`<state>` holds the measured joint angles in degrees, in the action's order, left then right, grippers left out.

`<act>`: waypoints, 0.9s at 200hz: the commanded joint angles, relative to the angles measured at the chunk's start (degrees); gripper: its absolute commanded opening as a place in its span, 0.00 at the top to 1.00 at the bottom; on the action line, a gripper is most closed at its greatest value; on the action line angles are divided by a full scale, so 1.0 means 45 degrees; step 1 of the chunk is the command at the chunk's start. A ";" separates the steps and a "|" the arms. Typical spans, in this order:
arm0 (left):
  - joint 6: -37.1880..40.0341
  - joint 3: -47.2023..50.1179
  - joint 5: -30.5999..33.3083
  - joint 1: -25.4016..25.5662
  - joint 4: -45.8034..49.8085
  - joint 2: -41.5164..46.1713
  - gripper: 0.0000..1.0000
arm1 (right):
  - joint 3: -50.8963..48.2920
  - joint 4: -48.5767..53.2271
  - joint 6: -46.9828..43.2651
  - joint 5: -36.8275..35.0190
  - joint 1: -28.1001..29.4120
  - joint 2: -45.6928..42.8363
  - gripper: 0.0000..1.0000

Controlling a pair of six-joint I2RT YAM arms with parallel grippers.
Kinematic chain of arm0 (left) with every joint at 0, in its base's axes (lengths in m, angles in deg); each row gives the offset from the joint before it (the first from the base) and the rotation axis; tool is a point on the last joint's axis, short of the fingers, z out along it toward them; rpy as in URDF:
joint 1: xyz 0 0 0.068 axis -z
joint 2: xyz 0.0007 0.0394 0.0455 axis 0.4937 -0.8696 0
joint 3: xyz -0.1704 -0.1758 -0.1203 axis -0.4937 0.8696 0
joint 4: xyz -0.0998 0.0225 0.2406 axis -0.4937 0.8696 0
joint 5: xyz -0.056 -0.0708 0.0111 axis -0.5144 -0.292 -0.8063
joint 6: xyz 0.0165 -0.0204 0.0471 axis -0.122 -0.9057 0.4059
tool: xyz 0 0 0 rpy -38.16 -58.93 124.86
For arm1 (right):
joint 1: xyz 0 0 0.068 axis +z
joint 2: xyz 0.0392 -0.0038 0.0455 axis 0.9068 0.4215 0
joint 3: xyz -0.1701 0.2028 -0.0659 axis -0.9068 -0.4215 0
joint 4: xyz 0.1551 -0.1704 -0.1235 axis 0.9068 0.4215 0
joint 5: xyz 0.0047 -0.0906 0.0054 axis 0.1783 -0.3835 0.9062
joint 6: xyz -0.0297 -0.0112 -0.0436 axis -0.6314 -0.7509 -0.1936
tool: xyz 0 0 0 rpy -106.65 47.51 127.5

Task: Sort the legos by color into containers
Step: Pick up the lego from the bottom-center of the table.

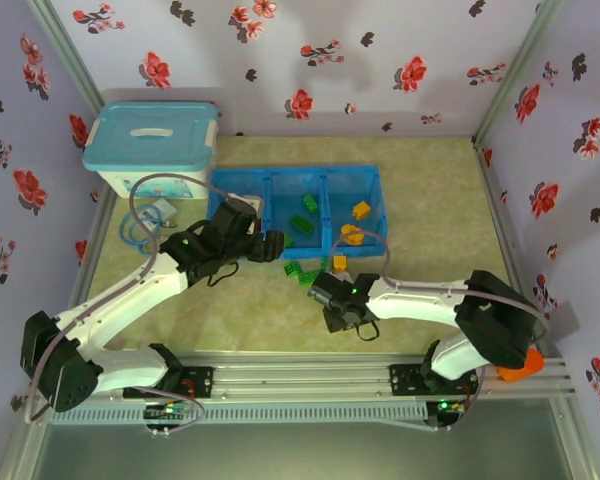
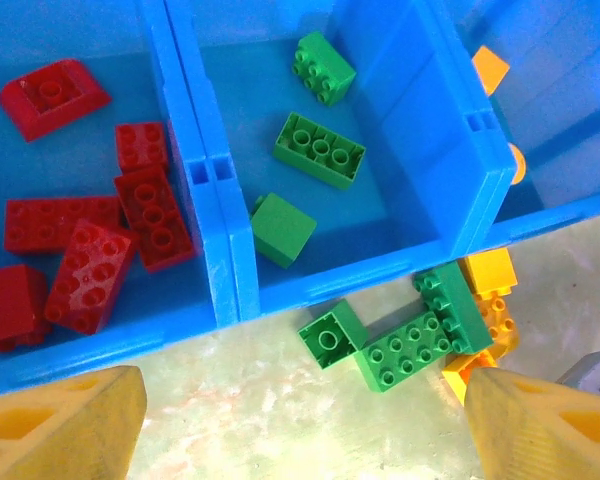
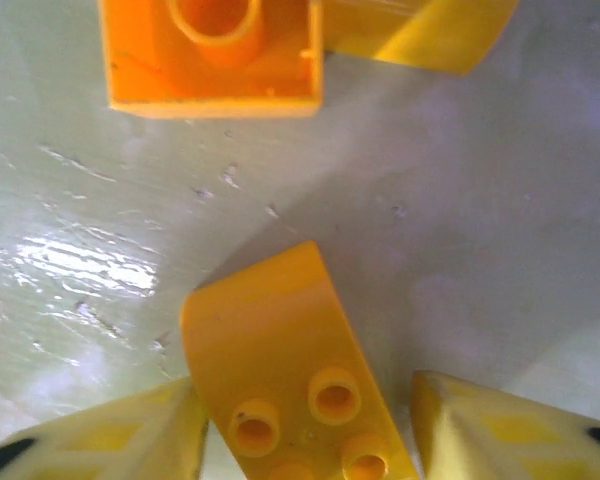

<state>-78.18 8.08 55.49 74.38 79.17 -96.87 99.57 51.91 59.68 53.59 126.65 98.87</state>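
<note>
1. Left gripper point(image 2: 305, 425) hovers, fingers wide apart and empty, above the near edge of the long bright-blue plastic three-bin tray point(image 2: 216, 230).
2. Right gripper point(image 3: 310, 430) is closing on a curved yellow-orange plastic brick point(image 3: 270, 340) lying on the table point(image 3: 80, 200) near that edge.

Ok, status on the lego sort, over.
Left gripper open at tray edge. Right gripper straddling yellow brick on table, grip unconfirmed. Green bricks loose by tray. Orange brick close ahead.
</note>
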 commanded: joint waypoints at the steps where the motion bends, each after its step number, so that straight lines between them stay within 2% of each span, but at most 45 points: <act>1: -0.0294 0.0295 0.0125 0.0046 -0.0339 0.0360 0.17 | 0.0356 0.0973 0.0312 -0.0962 0.0167 0.0358 0.56; 23: -0.0320 0.0390 0.0147 0.0045 -0.0348 0.0489 0.18 | 0.0726 0.1031 0.0414 -0.1428 0.0167 0.0388 0.67; 61: -0.0280 0.1144 0.0017 0.0104 -0.0730 0.1028 0.18 | 0.2103 0.1170 0.0054 -0.2511 -0.0136 -0.0613 0.71; 108: -0.0561 0.2232 0.0064 0.0767 -0.0356 0.1241 0.20 | 0.3968 0.1128 -0.1469 -0.2288 -0.2624 -0.1301 0.70; 116: -0.0613 0.2433 0.0264 0.0977 -0.0222 0.1244 0.20 | 0.4161 0.1063 -0.1705 -0.1660 -0.3147 -0.1243 0.70; 152: -0.1167 0.3285 0.0698 0.1931 -0.0244 0.1421 0.20 | 0.5083 0.0832 -0.2428 -0.0568 -0.5022 -0.0185 0.68; 180: -0.1838 0.4065 0.0670 0.2495 -0.0947 0.1335 0.20 | 0.5890 0.0858 -0.2744 -0.0354 -0.5809 0.0957 0.68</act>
<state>-82.74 23.91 57.17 83.98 77.13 -91.32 122.76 55.43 50.39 49.68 102.65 99.22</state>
